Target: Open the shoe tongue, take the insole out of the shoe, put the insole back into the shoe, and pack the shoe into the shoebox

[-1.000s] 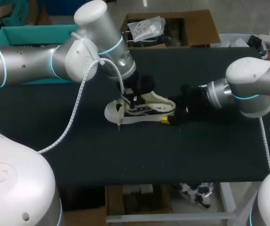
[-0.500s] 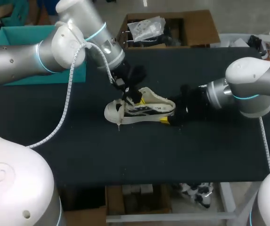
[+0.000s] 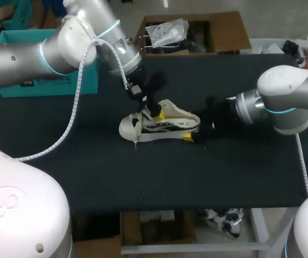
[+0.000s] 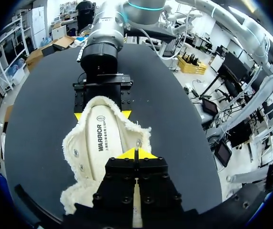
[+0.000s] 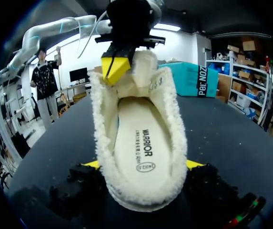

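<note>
A cream low shoe [image 3: 162, 126] lies on the black table, toe to the left. My left gripper [image 3: 155, 112] comes down from above and is shut on the upright shoe tongue [image 5: 145, 64]; its yellow tips [image 4: 136, 153] are pressed together over the shoe's opening. The white insole [image 5: 138, 145] lies inside the shoe [image 4: 103, 143]. My right gripper [image 3: 195, 134] holds the heel, with a yellow tip [image 5: 92, 164] pressed against each side. The teal shoebox [image 3: 49, 83] stands at the back left, partly behind my left arm.
The black tabletop [image 3: 159, 177] stretches bare in front of the shoe. My left arm's white cable [image 3: 76, 113] hangs over the left part of the table.
My left arm's elbow has swung back and to the left, uncovering more of the teal box. Its gripper stays at the tongue, shifted slightly left and up. The right arm and shoe have not moved.
</note>
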You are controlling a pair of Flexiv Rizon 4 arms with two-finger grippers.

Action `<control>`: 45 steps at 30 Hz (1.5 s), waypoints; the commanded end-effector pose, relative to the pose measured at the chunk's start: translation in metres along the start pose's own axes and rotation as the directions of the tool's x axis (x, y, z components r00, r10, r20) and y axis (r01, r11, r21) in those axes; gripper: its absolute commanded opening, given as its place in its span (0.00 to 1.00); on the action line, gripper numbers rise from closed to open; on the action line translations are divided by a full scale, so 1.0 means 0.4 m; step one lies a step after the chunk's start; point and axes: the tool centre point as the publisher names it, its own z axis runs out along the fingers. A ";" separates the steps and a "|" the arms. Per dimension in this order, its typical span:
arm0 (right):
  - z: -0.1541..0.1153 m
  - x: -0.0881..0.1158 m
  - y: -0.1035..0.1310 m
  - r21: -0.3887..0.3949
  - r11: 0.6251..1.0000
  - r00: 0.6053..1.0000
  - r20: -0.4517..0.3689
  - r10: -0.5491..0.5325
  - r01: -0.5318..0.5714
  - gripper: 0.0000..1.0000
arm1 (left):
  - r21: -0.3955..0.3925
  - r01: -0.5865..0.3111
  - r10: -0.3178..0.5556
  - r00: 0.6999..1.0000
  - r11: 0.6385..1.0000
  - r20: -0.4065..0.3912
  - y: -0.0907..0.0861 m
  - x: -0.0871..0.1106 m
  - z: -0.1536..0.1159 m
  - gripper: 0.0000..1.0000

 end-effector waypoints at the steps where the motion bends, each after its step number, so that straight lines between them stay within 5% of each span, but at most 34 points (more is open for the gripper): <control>1: 0.011 -0.003 -0.011 -0.004 1.000 1.000 -0.001 -0.001 0.001 0.00 | -0.140 0.037 -0.046 0.997 0.990 -0.066 -0.037 -0.047 0.026 0.00; 15: 0.011 -0.003 -0.011 -0.004 1.000 1.000 -0.001 -0.001 0.001 0.00 | -0.338 0.034 -0.082 0.988 0.941 -0.130 0.022 -0.010 0.074 0.00; 32: 0.011 -0.003 -0.011 -0.004 1.000 1.000 -0.001 -0.001 0.001 0.00 | -0.419 0.092 -0.063 0.995 0.903 0.083 0.083 0.036 0.148 0.00; 45: 0.011 -0.003 -0.011 -0.004 1.000 1.000 -0.001 -0.001 0.001 0.00 | -0.392 0.164 -0.084 0.973 0.905 0.213 0.098 -0.002 0.137 0.00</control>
